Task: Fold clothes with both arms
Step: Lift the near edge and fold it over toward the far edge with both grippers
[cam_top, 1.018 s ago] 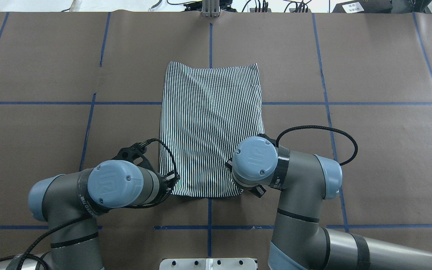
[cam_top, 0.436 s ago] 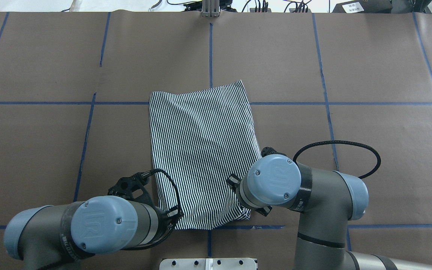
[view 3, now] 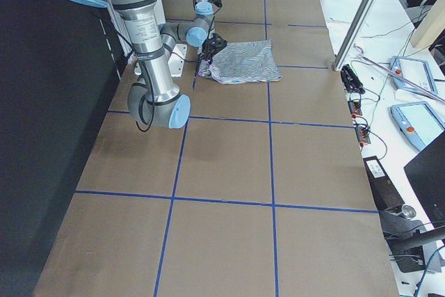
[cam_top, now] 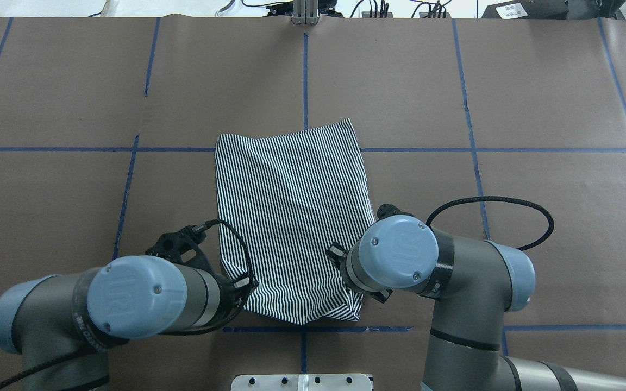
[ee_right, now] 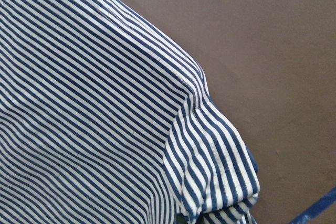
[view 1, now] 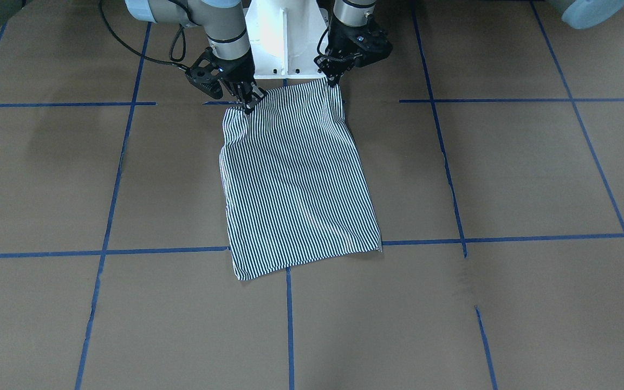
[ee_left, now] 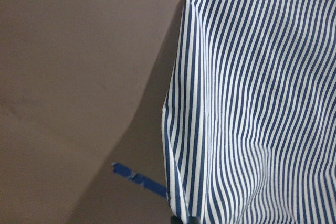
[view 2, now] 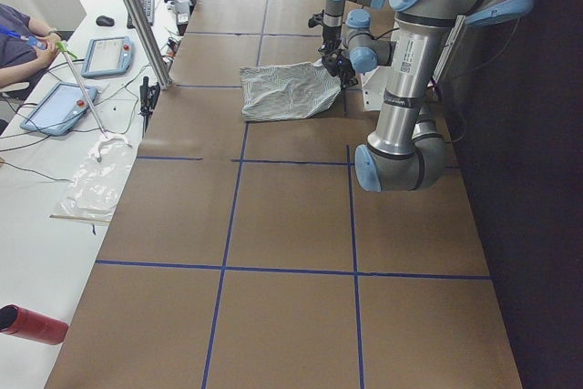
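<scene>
The clothes, one navy-and-white striped shirt (view 1: 296, 184) (cam_top: 291, 217), lie folded into a tall rectangle at the table's middle. Collar and buttons are hidden. My left gripper (view 1: 335, 81) (cam_top: 244, 284) is shut on the shirt's near corner on my left. My right gripper (view 1: 248, 104) is shut on the other near corner, and in the overhead view its wrist hides the fingertips. Both near corners are lifted slightly off the table, while the far edge rests flat. The wrist views show striped cloth (ee_left: 252, 103) (ee_right: 105, 103) hanging close under each camera.
Brown paper with blue tape lines (cam_top: 47, 149) covers the table. The white pedestal base (view 1: 285, 49) stands just behind the grippers. A metal post (view 2: 137, 15) rises at the far table edge, with tablets (view 2: 59, 107) and a person's arm (view 2: 18, 34) beyond it.
Both grippers dragged the shirt toward the robot; its far edge slid nearer and skewed. In the last moment the left arm shifted slightly forward and the near edge bunched and lifted.
</scene>
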`<state>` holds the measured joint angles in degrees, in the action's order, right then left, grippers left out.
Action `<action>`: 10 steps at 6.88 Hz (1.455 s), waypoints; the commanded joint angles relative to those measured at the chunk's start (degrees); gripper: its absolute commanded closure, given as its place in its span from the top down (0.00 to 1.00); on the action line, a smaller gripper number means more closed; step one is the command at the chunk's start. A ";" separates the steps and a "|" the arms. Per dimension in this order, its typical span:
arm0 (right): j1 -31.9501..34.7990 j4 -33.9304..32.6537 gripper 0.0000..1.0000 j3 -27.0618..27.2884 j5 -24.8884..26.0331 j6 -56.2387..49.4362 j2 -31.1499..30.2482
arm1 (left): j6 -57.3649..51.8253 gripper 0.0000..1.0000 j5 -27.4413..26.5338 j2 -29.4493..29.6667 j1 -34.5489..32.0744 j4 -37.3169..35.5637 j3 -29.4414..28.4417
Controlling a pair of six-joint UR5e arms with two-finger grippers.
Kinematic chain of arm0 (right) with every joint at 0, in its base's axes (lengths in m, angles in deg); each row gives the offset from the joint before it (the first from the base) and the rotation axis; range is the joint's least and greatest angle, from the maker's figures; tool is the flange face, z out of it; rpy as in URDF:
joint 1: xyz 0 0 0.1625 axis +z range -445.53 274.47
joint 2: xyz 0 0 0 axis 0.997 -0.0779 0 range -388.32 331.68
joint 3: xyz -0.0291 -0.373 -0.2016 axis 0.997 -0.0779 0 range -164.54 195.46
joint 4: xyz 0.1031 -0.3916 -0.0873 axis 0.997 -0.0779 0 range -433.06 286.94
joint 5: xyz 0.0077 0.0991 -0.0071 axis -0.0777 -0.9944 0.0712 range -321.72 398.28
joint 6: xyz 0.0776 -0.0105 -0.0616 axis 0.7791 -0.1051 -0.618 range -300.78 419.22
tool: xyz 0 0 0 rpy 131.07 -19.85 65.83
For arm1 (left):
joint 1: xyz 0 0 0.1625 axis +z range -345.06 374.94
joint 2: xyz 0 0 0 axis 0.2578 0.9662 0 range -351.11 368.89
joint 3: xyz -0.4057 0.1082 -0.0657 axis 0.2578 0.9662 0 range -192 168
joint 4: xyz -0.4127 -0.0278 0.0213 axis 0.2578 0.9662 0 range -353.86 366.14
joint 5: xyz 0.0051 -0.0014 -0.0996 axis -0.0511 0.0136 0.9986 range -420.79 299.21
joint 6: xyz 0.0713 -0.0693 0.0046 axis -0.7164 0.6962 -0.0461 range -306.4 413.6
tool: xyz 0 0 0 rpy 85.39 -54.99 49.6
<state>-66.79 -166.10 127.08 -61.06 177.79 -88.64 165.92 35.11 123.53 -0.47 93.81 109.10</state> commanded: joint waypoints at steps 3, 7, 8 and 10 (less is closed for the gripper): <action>10.77 6.52 0.00 -12.40 0.03 -5.54 9.12 | -6.49 0.00 0.25 2.69 -11.56 2.31 -4.97; 15.18 17.70 0.00 -32.13 0.03 -7.66 17.59 | -8.61 0.00 0.25 3.49 -14.74 13.40 -15.46; 15.36 17.72 0.00 -33.03 0.03 -7.66 17.77 | -8.61 0.00 0.25 3.49 -15.17 13.40 -15.46; 16.15 18.07 0.10 -34.53 0.12 -8.27 18.12 | -7.47 0.00 0.25 5.05 -18.84 16.01 -19.38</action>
<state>-51.29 -148.39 93.74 -61.02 169.84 -70.85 157.71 35.36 127.45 -16.99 107.90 92.64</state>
